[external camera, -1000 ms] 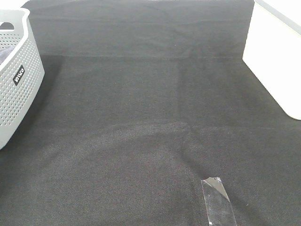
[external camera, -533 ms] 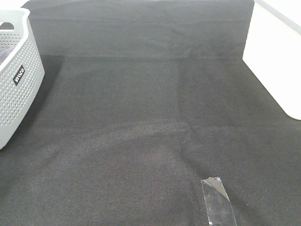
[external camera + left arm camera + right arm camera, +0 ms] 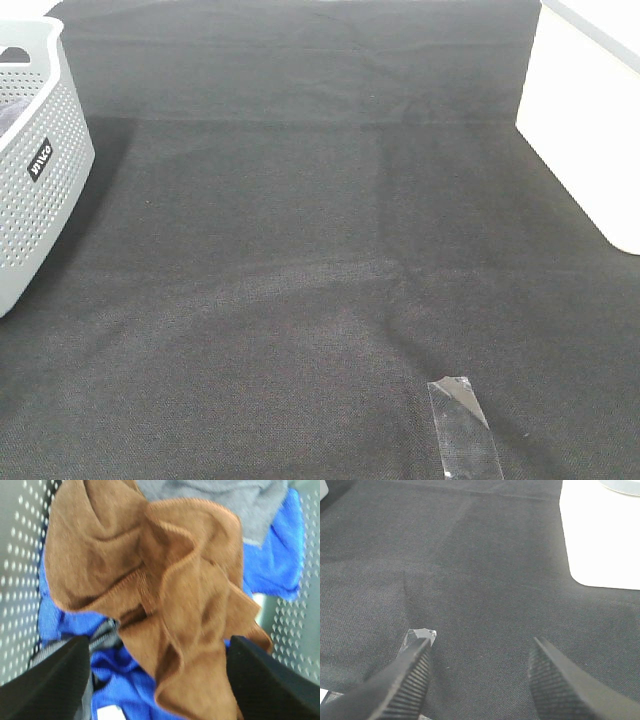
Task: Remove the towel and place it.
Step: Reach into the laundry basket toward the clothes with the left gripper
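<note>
— Where is the towel (image 3: pixel 165 590)?
— In the white perforated basket (image 3: pixel 40 190) at the left edge of the surface (image 3: pixel 320 250). The high view gives only the basket's outer wall and rim and a bit of greyish cloth inside. The left wrist view looks inside: the brown towel lies crumpled on top of a blue cloth (image 3: pixel 275 560), with a grey cloth (image 3: pixel 235 500) beside it.
— And the left fingers (image 3: pixel 50 680)?
— Spread wide just above the towel, one on each side of its folds, gripping nothing. Whether they touch the fabric I cannot tell.
— The right fingers (image 3: pixel 405 685)?
— Seen only in the right wrist view: wide apart over the black surface, nothing between them. One fingertip is next to the end of a strip of clear tape (image 3: pixel 462 425), which the high view shows only in part, near the front edge.
— Anything else?
— A white object (image 3: pixel 580 130) at the right edge, in both of those views.
</note>
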{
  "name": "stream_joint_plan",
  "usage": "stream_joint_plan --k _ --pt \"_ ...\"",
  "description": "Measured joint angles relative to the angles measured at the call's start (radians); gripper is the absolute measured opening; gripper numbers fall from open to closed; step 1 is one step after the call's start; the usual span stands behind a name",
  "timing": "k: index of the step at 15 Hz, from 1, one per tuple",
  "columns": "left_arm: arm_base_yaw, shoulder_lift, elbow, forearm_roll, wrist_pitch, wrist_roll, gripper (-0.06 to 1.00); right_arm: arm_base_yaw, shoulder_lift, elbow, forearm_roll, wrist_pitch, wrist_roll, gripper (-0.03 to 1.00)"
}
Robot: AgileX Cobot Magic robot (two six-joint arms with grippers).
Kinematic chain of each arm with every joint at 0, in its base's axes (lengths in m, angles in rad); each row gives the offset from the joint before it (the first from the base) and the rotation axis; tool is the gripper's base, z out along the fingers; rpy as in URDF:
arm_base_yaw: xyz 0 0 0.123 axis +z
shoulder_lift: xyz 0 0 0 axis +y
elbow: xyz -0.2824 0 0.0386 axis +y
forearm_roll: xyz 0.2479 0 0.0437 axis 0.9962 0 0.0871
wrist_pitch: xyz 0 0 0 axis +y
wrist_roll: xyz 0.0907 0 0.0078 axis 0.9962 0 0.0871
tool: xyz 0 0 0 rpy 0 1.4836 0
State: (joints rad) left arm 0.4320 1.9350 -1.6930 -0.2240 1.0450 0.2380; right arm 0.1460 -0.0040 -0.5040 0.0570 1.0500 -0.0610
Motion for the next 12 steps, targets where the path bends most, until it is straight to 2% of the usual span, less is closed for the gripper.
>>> stream_joint_plan --k 9,12 --pt "0.000 0.118 -0.044 -0.047 -0.020 0.029 0.69 0.000 0.000 0.000 0.000 0.000 0.000 0.56" --pt "0.000 0.118 -0.044 -0.073 -0.022 0.030 0.63 0.000 0.000 0.000 0.000 0.000 0.000 0.56"
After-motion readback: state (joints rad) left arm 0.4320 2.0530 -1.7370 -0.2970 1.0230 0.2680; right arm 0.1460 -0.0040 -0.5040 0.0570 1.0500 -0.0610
